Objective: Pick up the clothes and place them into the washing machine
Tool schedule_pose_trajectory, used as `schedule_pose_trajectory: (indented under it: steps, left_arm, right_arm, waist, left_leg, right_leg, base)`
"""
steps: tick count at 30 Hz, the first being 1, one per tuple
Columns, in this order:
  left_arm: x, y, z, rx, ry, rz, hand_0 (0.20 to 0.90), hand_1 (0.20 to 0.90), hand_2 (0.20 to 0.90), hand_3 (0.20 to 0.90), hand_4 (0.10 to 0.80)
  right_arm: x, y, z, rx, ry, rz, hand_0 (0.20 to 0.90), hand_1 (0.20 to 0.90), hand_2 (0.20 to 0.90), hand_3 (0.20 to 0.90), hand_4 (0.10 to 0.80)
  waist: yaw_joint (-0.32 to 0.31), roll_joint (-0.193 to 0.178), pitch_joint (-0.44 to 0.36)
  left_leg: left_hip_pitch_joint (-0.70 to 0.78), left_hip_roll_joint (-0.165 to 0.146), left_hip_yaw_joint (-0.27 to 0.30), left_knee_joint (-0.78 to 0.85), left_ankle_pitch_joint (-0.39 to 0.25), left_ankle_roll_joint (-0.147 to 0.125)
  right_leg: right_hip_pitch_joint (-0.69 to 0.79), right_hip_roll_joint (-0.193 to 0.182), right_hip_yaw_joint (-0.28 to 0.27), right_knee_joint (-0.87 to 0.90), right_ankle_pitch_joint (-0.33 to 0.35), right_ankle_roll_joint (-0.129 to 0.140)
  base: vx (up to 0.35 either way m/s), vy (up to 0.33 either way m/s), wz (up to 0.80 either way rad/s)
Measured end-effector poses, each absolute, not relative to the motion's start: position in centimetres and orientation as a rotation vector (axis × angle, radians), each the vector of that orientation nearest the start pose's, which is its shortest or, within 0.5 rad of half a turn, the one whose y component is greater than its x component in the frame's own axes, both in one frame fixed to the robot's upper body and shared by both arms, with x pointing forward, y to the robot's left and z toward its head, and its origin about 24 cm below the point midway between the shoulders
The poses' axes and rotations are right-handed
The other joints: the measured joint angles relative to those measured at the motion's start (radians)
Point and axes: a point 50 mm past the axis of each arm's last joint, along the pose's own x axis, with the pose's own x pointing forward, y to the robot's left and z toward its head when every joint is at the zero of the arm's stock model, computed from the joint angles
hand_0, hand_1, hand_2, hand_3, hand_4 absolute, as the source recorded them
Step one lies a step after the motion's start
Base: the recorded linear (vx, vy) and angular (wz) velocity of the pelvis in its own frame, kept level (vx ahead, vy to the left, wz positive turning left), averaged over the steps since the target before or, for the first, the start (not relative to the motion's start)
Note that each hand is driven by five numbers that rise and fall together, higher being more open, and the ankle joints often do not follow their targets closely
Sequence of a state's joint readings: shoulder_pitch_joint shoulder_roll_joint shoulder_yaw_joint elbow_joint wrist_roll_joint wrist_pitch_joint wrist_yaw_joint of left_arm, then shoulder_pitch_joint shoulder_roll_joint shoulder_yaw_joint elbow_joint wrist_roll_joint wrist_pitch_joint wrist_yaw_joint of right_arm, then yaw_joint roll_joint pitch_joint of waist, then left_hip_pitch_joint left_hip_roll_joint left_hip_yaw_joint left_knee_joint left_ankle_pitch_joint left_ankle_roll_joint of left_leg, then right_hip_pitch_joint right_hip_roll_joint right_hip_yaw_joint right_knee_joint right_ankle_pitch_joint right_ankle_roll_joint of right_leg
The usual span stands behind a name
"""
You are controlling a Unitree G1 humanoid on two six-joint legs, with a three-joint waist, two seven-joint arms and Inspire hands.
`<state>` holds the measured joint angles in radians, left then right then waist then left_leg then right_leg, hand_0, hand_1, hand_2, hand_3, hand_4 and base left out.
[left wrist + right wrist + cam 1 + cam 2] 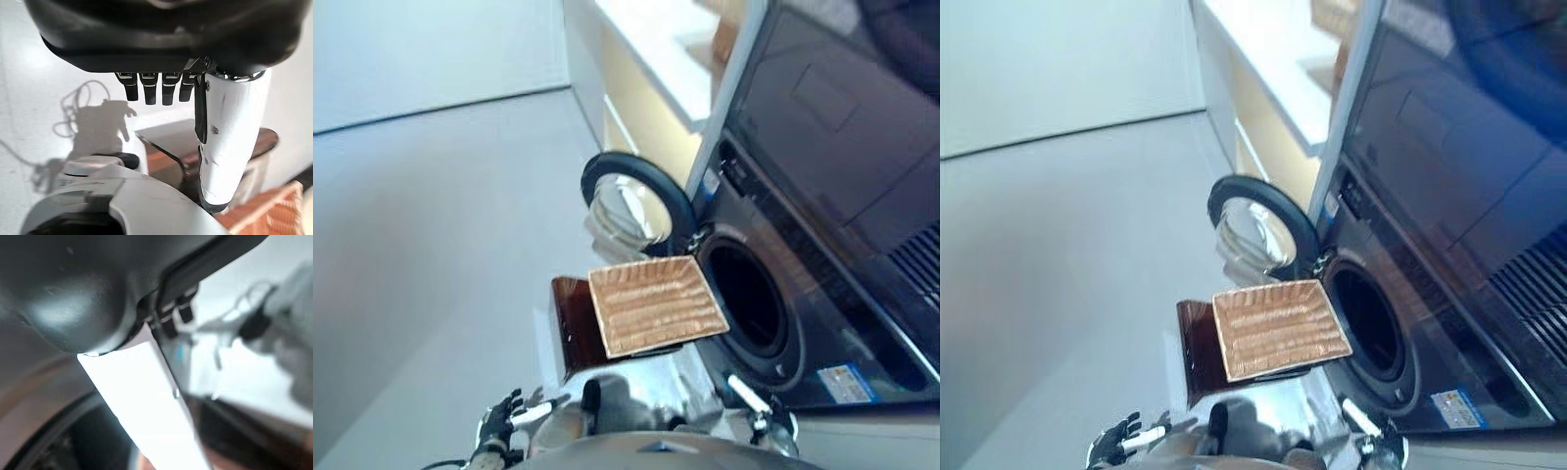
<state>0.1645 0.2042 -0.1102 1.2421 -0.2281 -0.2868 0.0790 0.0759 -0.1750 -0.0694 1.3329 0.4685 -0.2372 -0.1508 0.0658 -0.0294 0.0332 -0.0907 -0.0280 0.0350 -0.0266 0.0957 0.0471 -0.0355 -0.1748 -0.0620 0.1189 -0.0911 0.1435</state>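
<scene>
The shallow wicker basket rests on the low dark brown box beside the dark washing machine; its inside is bare wicker. The round door stands open, and the drum opening is dark inside. My left hand hangs low, to the left of the box, with fingers relaxed and empty; in the left wrist view its white-covered thumb points toward the basket's corner. My right hand hangs low before the machine's front, empty; the right wrist view shows it by the drum rim.
A white shelf unit stands behind the machine at the back. Pale grey floor spreads to the left of the box and door. The open door juts out just behind the basket.
</scene>
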Motion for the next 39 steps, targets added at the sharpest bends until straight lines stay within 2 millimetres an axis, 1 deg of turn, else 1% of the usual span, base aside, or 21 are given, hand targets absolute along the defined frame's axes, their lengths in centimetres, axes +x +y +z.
schedule_pose_trajectory:
  steps: [2,3,4,5,6,8,9,11,12,15,17,19,23,25,28,39]
  left_arm:
    - [3.6,22.9,-16.5,0.118,1.134,0.236,0.900,0.900,0.900,0.900,0.800]
    - [3.6,22.9,-16.5,0.119,1.135,0.232,0.900,0.900,0.900,0.900,0.800]
    - [3.3,22.7,-16.5,0.123,1.145,0.221,0.900,0.900,0.900,0.900,0.800]
    - [2.9,22.7,-16.6,0.131,1.160,0.209,0.900,0.900,0.900,0.900,0.800]
    - [3.0,22.5,-16.7,0.139,1.172,0.185,0.900,0.900,0.900,0.900,0.800]
    - [2.3,22.3,-16.8,0.162,1.201,0.148,0.900,0.900,0.900,0.900,0.800]
    - [2.4,22.2,-16.9,0.179,1.208,0.126,0.900,0.900,0.900,0.900,0.800]
    - [2.5,22.1,-16.9,0.201,1.216,0.098,0.900,0.900,0.900,0.900,0.800]
    - [2.6,22.1,-16.9,0.206,1.220,0.092,0.900,0.900,0.900,0.900,0.800]
    - [2.6,22.0,-17.0,0.222,1.236,0.073,0.900,0.900,0.900,0.900,0.800]
    - [2.4,22.0,-17.1,0.228,1.249,0.066,0.900,0.900,0.900,0.900,0.800]
    - [2.3,21.9,-17.1,0.247,1.258,0.045,0.900,0.900,0.900,0.900,0.800]
    - [2.2,21.9,-17.1,0.270,1.274,0.021,0.900,0.900,0.900,0.900,0.800]
    - [2.1,22.0,-17.1,0.285,1.278,0.009,0.900,0.900,0.900,0.900,0.800]
    - [2.2,21.9,-17.1,0.319,1.278,-0.020,0.900,0.900,0.900,0.900,0.800]
    - [2.1,21.9,-17.2,0.304,1.292,-0.014,0.900,0.900,0.900,0.900,0.800]
  right_arm:
    - [3.3,-23.9,-16.6,0.049,1.173,-0.576,0.900,0.900,0.900,0.900,0.800]
    - [2.9,-23.9,-16.7,0.030,1.194,-0.558,0.900,0.900,0.900,0.900,0.800]
    - [1.8,-23.7,-16.8,-0.009,1.241,-0.519,0.900,0.900,0.900,0.900,0.800]
    - [1.6,-23.6,-16.9,-0.071,1.268,-0.453,0.900,0.900,0.900,0.900,0.800]
    - [0.9,-23.5,-17.0,-0.131,1.310,-0.388,0.900,0.900,0.900,0.900,0.800]
    - [0.8,-23.9,-16.9,-0.176,1.319,-0.351,0.900,0.900,0.900,0.900,0.800]
    - [1.1,-24.2,-16.8,-0.230,1.311,-0.310,0.900,0.900,0.900,0.900,0.800]
    - [1.1,-24.6,-16.7,-0.297,1.314,-0.254,0.900,0.900,0.900,0.900,0.800]
    - [1.4,-24.7,-16.6,-0.310,1.306,-0.243,0.900,0.900,0.900,0.900,0.800]
    - [1.0,-24.7,-16.7,-0.311,1.332,-0.245,0.900,0.900,0.900,0.900,0.800]
    - [0.6,-24.7,-16.7,-0.322,1.349,-0.237,0.900,0.900,0.900,0.900,0.800]
    - [0.9,-24.6,-16.7,-0.333,1.350,-0.227,0.900,0.900,0.900,0.900,0.800]
    - [0.9,-24.5,-16.8,-0.340,1.353,-0.238,0.900,0.900,0.900,0.900,0.800]
    - [1.0,-24.4,-16.8,-0.348,1.348,-0.230,0.900,0.900,0.900,0.900,0.800]
    - [1.0,-24.4,-16.8,-0.356,1.348,-0.226,0.900,0.900,0.900,0.900,0.800]
    - [1.1,-24.3,-16.8,-0.365,1.347,-0.218,0.900,0.900,0.900,0.900,0.800]
  waist:
    - [-0.004,0.007,-0.013]
    - [-0.004,0.008,-0.023]
    - [-0.005,0.012,-0.045]
    - [-0.006,0.016,-0.049]
    - [-0.010,0.020,-0.050]
    - [-0.015,0.024,-0.065]
    - [-0.020,0.032,-0.070]
    - [-0.023,0.034,-0.082]
    - [-0.023,0.035,-0.087]
    - [-0.025,0.035,-0.090]
    - [-0.025,0.039,-0.092]
    - [-0.026,0.038,-0.104]
    - [-0.038,0.037,-0.120]
    - [-0.051,0.040,-0.122]
    - [-0.055,0.044,-0.127]
    - [-0.052,0.045,-0.129]
  left_leg:
    - [0.034,0.009,0.012,-0.009,-0.003,-0.004]
    - [0.036,0.012,0.015,-0.010,-0.006,-0.007]
    - [0.038,0.018,0.019,-0.010,-0.008,-0.008]
    - [0.049,0.020,0.020,-0.011,-0.008,-0.009]
    - [0.070,0.022,0.021,-0.013,-0.011,-0.013]
    - [0.085,0.028,0.027,-0.011,-0.018,-0.017]
    - [0.084,0.031,0.025,-0.013,-0.021,-0.014]
    - [0.084,0.038,0.023,-0.012,-0.021,-0.015]
    - [0.084,0.039,0.022,-0.012,-0.020,-0.016]
    - [0.108,0.040,0.016,-0.009,-0.019,-0.017]
    - [0.129,0.039,0.016,-0.012,-0.021,-0.017]
    - [0.135,0.041,0.016,-0.015,-0.021,-0.017]
    - [0.137,0.041,0.017,-0.015,-0.021,-0.017]
    - [0.137,0.041,0.017,-0.015,-0.021,-0.017]
    - [0.137,0.041,0.019,-0.015,-0.021,-0.017]
    - [0.136,0.050,0.019,-0.015,-0.021,-0.018]
  right_leg:
    - [0.032,0.008,0.005,-0.012,0.003,-0.003]
    - [0.031,0.010,0.009,-0.013,0.001,-0.005]
    - [0.031,0.016,0.014,-0.018,0.002,-0.006]
    - [0.042,0.020,0.015,-0.020,0.002,-0.007]
    - [0.065,0.022,0.015,-0.022,0.001,-0.009]
    - [0.075,0.026,0.020,-0.020,-0.003,-0.013]
    - [0.081,0.030,0.018,-0.020,-0.006,-0.013]
    - [0.083,0.036,0.016,-0.018,-0.008,-0.013]
    - [0.086,0.038,0.012,-0.018,-0.009,-0.014]
    - [0.115,0.038,-0.006,-0.020,-0.011,-0.020]
    - [0.134,0.036,-0.006,-0.018,-0.016,-0.024]
    - [0.136,0.037,-0.006,-0.017,-0.018,-0.021]
    - [0.136,0.037,-0.004,-0.016,-0.017,-0.021]
    - [0.136,0.037,-0.004,-0.014,-0.018,-0.021]
    - [0.136,0.037,0.001,-0.009,-0.018,-0.021]
    - [0.131,0.044,0.002,0.003,-0.020,-0.024]
  base:
    - [0.030,-0.078,-0.17]
    - [0.020,-0.084,-0.19]
    - [-0.009,-0.095,-0.15]
    - [-0.006,-0.043,-0.10]
    - [-0.020,-0.095,-0.07]
    - [-0.022,-0.072,-0.08]
    - [-0.012,-0.040,0.01]
    - [-0.004,-0.043,0.06]
    - [0.016,-0.046,0.12]
    - [0.007,-0.045,0.15]
    - [0.003,-0.019,0.03]
    - [-0.003,-0.021,-0.05]
    - [-0.002,-0.006,-0.01]
    - [0.000,0.000,0.00]
    - [-0.006,0.001,-0.04]
    - [0.000,0.000,0.00]
